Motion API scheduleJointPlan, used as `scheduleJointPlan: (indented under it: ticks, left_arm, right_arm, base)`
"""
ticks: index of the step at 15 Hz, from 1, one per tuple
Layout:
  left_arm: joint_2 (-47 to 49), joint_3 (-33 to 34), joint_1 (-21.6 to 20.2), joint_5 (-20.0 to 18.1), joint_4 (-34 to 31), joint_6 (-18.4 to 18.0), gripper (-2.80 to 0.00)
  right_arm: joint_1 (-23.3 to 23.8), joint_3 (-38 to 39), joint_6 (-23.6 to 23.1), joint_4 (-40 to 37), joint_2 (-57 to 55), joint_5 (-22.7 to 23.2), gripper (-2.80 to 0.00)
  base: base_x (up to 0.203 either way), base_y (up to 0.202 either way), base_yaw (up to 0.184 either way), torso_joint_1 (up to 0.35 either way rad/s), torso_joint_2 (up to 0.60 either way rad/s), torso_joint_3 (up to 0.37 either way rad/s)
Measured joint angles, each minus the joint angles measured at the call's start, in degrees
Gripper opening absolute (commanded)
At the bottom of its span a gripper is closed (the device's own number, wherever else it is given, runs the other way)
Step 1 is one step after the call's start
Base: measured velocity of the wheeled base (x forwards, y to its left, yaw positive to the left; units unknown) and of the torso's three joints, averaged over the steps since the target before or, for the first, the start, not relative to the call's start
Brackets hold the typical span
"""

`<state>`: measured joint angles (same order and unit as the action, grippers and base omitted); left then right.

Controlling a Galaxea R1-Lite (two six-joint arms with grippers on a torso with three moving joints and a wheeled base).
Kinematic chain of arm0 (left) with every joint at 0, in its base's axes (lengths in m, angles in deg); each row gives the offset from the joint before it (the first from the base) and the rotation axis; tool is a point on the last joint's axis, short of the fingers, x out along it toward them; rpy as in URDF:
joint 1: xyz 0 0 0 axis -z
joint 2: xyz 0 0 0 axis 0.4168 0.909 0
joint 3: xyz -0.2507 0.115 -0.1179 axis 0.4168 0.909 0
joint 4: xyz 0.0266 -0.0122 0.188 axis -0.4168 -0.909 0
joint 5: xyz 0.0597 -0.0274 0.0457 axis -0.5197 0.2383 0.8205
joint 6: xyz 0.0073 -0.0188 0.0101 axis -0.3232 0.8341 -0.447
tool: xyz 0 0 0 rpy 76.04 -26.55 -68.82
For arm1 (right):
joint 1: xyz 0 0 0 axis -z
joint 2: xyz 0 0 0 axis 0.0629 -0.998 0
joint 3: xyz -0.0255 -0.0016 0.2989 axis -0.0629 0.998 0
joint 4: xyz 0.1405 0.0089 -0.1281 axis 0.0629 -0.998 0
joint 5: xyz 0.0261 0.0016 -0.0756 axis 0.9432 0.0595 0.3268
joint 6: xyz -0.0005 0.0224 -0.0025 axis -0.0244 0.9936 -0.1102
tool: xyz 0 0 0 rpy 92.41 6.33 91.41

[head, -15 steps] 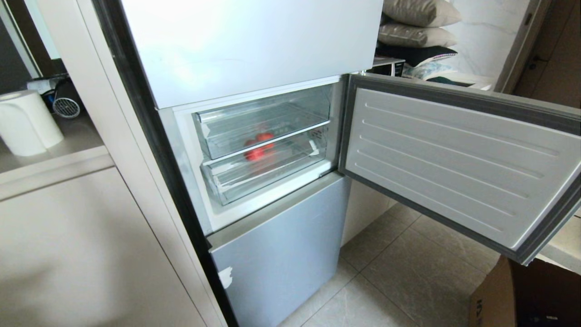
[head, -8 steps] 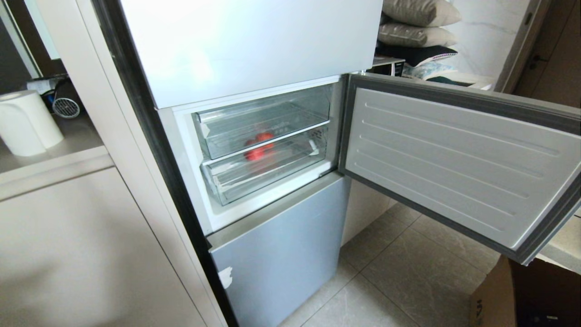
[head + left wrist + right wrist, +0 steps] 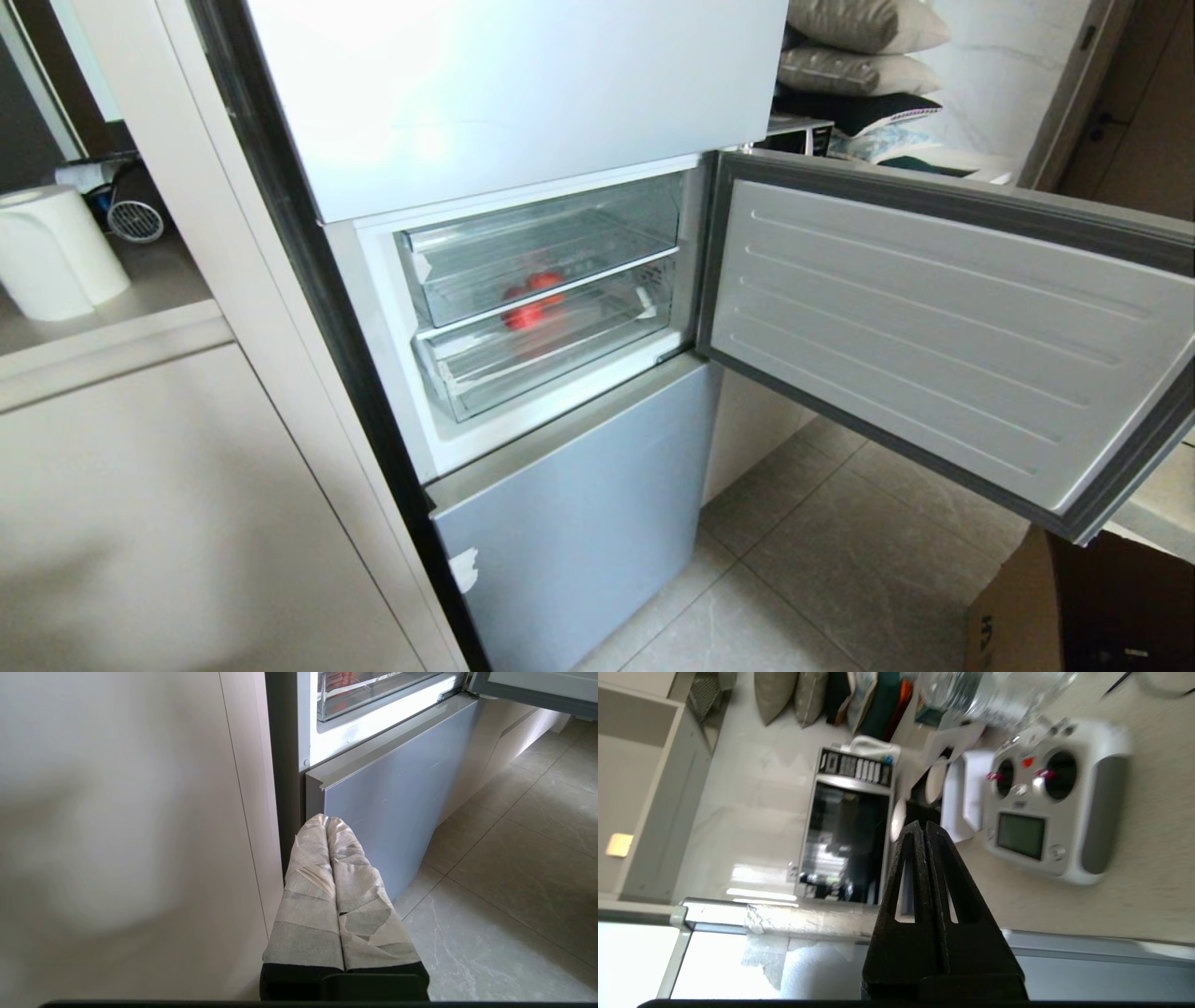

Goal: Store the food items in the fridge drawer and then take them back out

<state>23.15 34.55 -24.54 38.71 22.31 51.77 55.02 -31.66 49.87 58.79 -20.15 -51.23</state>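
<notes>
The fridge door [image 3: 943, 336] is swung wide open to the right. Inside sit two clear drawers, one above the other. Red tomatoes [image 3: 528, 303] show through the plastic. A white paper roll [image 3: 51, 252] stands on the counter at the left.

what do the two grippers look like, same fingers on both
No. The left gripper has long tapered fingers wrapped in pale, wrinkled tape above a black base. The right gripper is bare black, its fingers triangular with cut-out slots.

On my left I see a paper roll [image 3: 51, 250] on the counter; pillows [image 3: 859, 47] are stacked behind the open door [image 3: 943, 327].
</notes>
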Motion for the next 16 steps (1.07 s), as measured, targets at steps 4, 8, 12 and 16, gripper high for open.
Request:
scheduleJointPlan:
  ticks: [4, 8, 12, 16]
  left_arm:
    - [0.0, 0.0, 0.0, 0.02, 0.0, 0.02, -2.8]
    - [0.0, 0.0, 0.0, 0.02, 0.0, 0.02, -2.8]
    - [0.0, 0.0, 0.0, 0.02, 0.0, 0.02, -2.8]
    - [0.0, 0.0, 0.01, 0.02, 0.0, 0.0, -2.8]
  right_arm:
    - [-1.39, -2.87, 5.05, -0.06, -1.69, 6.29, -2.8]
    - [-1.39, 1.12, 6.66, -1.85, 2.02, 14.24, -2.8]
    - [-1.28, 9.05, 6.34, -1.63, 9.29, 18.07, -2.8]
    - [4.61, 12.93, 6.69, 4.56, 15.99, 18.18, -2.8]
  base:
    - [0.0, 0.0, 0.0, 0.0, 0.0, 0.0]
    - [0.0, 0.0, 0.0, 0.0, 0.0, 0.0]
    - [0.0, 0.0, 0.0, 0.0, 0.0, 0.0]
    - [0.0, 0.0, 0.0, 0.0, 0.0, 0.0]
